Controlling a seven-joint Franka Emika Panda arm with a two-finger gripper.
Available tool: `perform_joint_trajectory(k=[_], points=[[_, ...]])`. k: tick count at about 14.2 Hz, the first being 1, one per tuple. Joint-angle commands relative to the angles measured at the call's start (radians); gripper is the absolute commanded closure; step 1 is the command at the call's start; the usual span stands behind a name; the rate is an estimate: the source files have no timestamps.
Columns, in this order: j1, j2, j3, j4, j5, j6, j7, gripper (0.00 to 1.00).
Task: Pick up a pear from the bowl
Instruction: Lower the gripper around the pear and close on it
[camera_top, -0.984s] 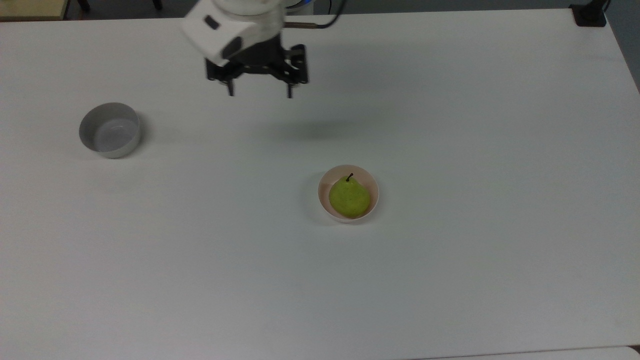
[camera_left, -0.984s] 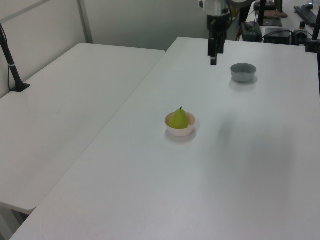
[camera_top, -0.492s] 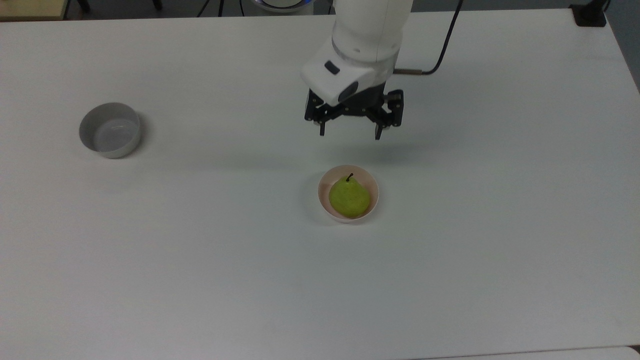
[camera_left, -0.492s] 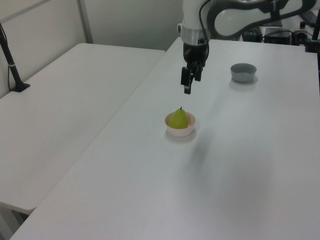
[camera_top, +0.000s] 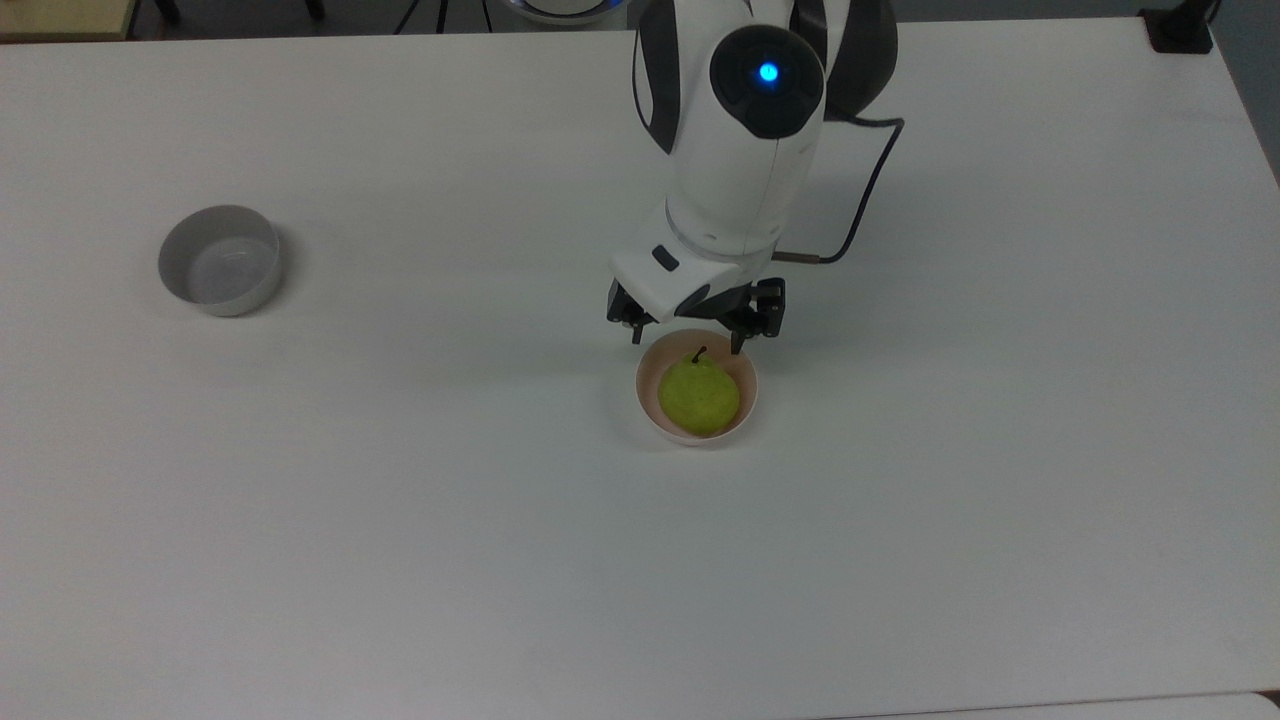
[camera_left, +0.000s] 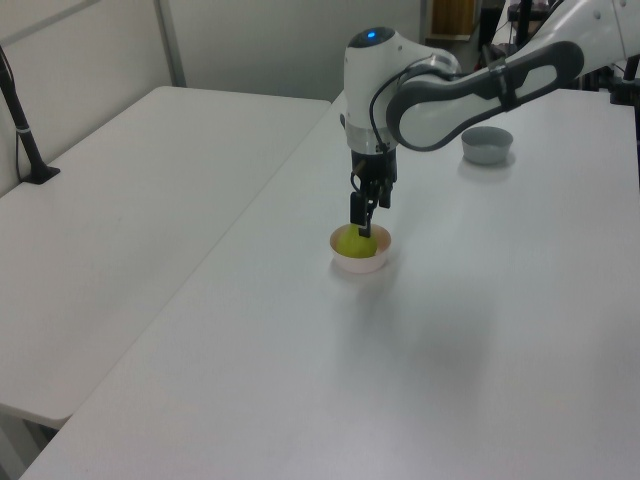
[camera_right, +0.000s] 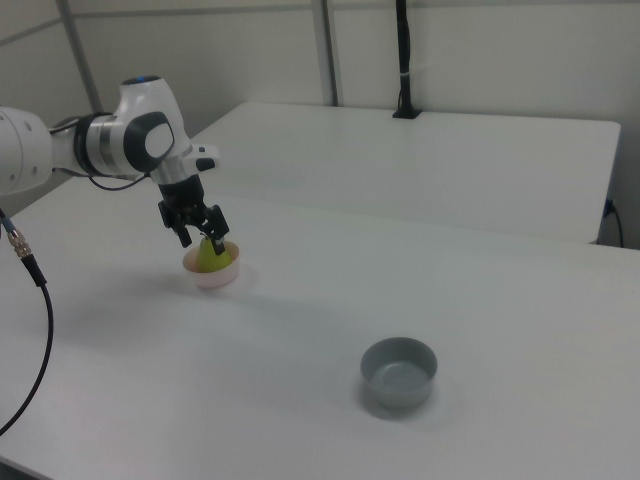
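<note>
Open jaws poised just above a pear sitting in a small pink bowl

The pear (camera_top: 699, 397) is yellow-green with speckled skin and a short dark stem that points toward the top view's upper edge; it nearly fills the pale pink bowl (camera_top: 650, 415), which stands on the white table (camera_top: 400, 520). The gripper (camera_top: 687, 343) hangs from the white arm (camera_top: 735, 160) with its jaws spread wide and holding nothing, one finger on each side of the stem end, at the bowl's far rim in the top view. In the right view the gripper (camera_right: 200, 238) straddles the top of the pear (camera_right: 207, 258); whether the fingers touch it cannot be told. A grey bowl (camera_top: 219, 260) stands well apart, at the top view's left
</note>
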Motion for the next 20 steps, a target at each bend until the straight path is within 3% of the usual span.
perform_joint_trajectory(k=[1,13,14,18,20], points=[[0.018,0.053,-0.014,0.015,0.01,0.059,0.027,0.0],[0.027,0.119,-0.008,0.018,0.005,0.166,0.061,0.01],[0.027,0.125,-0.008,0.018,0.005,0.166,0.059,0.06],[0.03,0.125,-0.008,0.018,0.007,0.166,0.062,0.49],[0.03,0.123,-0.008,0.018,0.007,0.166,0.062,0.64]])
